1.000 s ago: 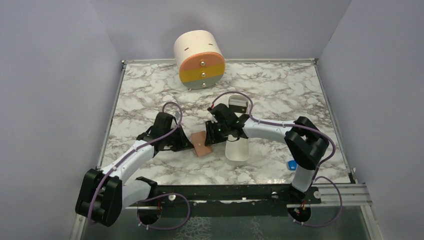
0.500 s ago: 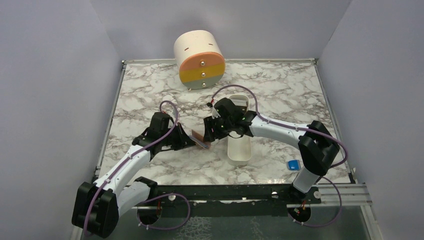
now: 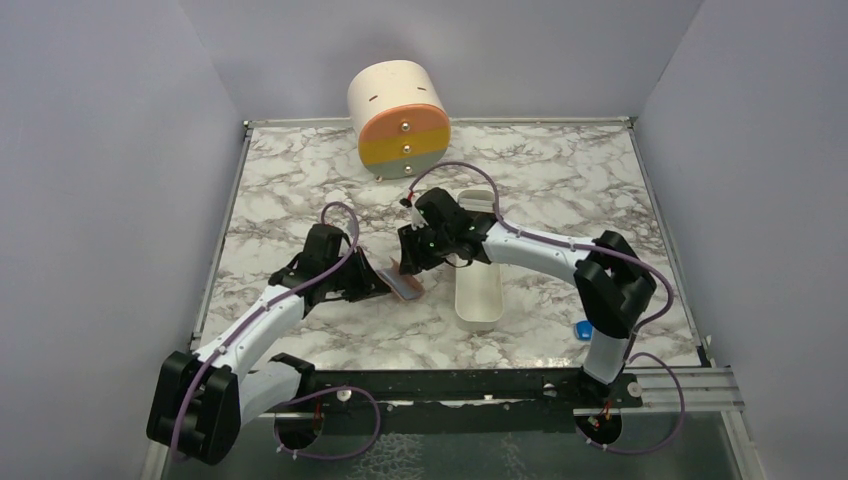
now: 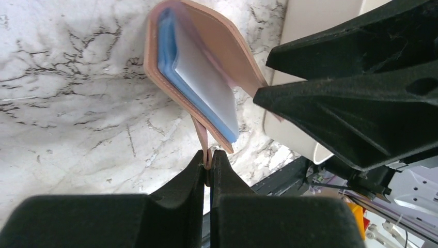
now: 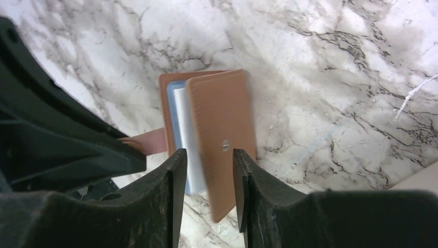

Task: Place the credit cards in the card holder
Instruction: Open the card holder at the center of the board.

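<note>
The card holder is a tan leather wallet, partly folded and tilted up off the marble. Its light-blue and grey inner faces show in the left wrist view. My left gripper is shut on the wallet's thin leather strap. My right gripper is open and empty just above the wallet's outer flap, near the snap stud. I see no loose credit cards; the right arm hides the middle of the tray.
A long white tray lies right of the wallet under the right arm. A round cream drawer unit stands at the back. A small blue block sits at the front right, near the table edge.
The wallet was already held a second ago; the left gripper still holds it tilted up by the strap. The right gripper has moved left and back a little, still at the wallet.
</note>
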Robot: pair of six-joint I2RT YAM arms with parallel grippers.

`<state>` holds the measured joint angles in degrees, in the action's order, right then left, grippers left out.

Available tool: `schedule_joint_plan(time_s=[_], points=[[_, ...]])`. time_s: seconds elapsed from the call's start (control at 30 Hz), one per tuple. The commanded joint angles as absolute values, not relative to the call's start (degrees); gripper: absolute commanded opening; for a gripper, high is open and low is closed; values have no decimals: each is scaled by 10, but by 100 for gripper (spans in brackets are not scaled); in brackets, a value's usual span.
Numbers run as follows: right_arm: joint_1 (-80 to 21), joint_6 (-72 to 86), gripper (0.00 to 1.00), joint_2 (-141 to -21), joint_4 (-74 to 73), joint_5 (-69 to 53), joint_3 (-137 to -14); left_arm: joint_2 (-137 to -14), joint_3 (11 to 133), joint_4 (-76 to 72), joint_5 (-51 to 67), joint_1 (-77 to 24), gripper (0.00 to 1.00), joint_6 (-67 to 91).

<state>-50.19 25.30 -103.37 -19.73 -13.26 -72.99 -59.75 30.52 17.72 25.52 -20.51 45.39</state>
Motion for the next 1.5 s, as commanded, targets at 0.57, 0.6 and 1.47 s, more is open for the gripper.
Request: schedule_joint_plan(time_s=[0.57,0.6,1.47], points=[[-498,268,1,-1085,-184,-50,-734,-654,298,178,245,-113,30,436],[-497,272,1,-1087,-180,-55,-732,-654,293,167,257,-106,33,438],[-475,293,1,-1129,-151,-73,-707,-713,292,164,163,-95,50,417]])
